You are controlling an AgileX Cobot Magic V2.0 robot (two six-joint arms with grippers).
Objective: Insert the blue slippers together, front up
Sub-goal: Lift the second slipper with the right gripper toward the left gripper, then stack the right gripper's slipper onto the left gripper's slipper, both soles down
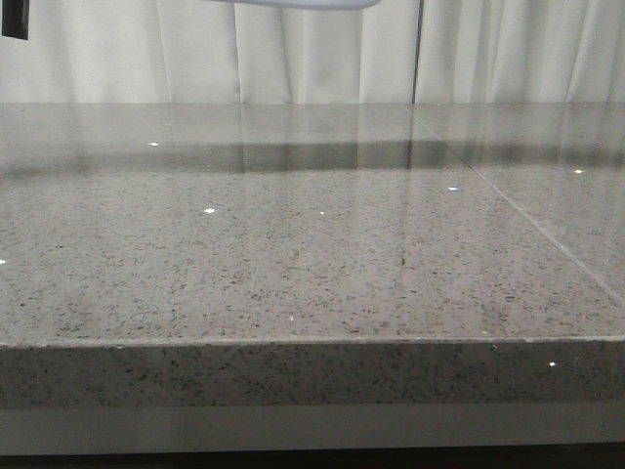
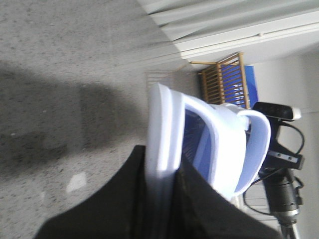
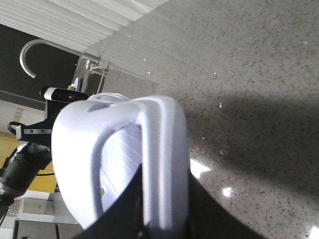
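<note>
The blue slippers are both held clear of the table, one by each arm. In the front view the speckled grey table (image 1: pixel 293 274) is seen with nothing on it, and only a pale sliver of a slipper (image 1: pixel 293 4) is caught at the far upper edge, above the middle.

In the left wrist view one slipper (image 2: pixel 209 144) is seen pinched by its sole edge between the dark fingers (image 2: pixel 124 199) of the left gripper (image 2: pixel 162 199), its strap and ribbed footbed turned away from the table.

In the right wrist view the other slipper (image 3: pixel 124 164) is gripped the same way, its sole edge clamped by the right gripper (image 3: pixel 164 219), with the table well below.

The pick-up is judged done. The slippers are not seen meeting in any view, so the nesting together, fronts up, is judged still to be done.
</note>
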